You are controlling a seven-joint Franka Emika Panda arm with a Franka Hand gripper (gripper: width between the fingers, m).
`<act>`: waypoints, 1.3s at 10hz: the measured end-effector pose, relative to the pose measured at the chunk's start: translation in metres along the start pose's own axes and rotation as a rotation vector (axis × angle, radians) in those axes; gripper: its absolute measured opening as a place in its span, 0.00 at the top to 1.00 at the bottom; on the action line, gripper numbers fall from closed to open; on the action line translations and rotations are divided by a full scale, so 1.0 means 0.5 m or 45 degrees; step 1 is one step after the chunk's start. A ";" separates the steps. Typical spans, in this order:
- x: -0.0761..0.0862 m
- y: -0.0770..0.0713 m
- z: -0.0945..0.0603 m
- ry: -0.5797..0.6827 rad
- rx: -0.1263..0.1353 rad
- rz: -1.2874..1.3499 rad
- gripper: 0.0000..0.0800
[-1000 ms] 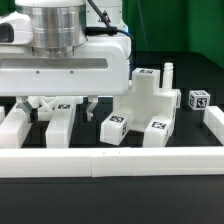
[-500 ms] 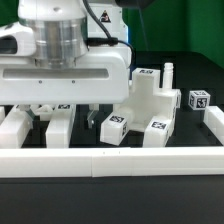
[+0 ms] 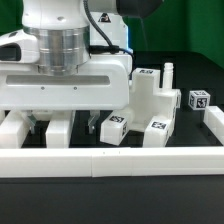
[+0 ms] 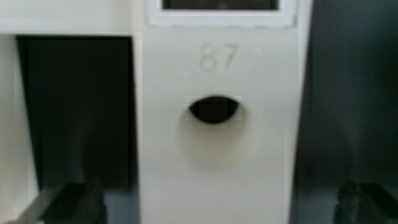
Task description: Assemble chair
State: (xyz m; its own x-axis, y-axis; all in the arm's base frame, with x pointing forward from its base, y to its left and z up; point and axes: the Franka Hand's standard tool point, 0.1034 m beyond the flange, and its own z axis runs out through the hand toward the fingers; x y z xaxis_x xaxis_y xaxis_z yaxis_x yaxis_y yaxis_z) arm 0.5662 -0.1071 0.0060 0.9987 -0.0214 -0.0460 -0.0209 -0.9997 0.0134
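Several white chair parts lie behind the rail. A stepped white chair part [image 3: 150,100] with tags stands right of centre, and a small tagged block [image 3: 197,99] lies farther to the exterior view's right. A square-ended white leg [image 3: 57,130] lies under my hand. My gripper [image 3: 60,120] is open and low over it, one finger on each side. In the wrist view the leg [image 4: 217,150] fills the middle, with a round hole [image 4: 215,110] and a tag at its far end. The dark fingers [image 4: 80,200] stand apart from its sides.
A long low white border rail [image 3: 110,160] runs across the front. Another white part [image 3: 12,128] lies at the exterior view's left beside the leg. A tagged part [image 3: 115,127] sits just right of my gripper. The arm's body hides the parts behind it.
My gripper has come straight down over the leg, so the hand now hides more of the parts. The parts have not moved.
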 end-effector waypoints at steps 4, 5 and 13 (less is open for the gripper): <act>0.001 0.002 -0.002 0.002 -0.001 0.001 0.64; 0.002 0.003 -0.002 0.003 -0.001 0.002 0.64; 0.018 -0.012 -0.197 0.036 0.049 -0.025 0.64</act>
State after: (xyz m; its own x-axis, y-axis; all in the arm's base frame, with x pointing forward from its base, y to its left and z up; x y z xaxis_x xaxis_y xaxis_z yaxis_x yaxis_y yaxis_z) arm 0.5797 -0.1002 0.1037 0.9998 -0.0023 -0.0174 -0.0027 -0.9997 -0.0254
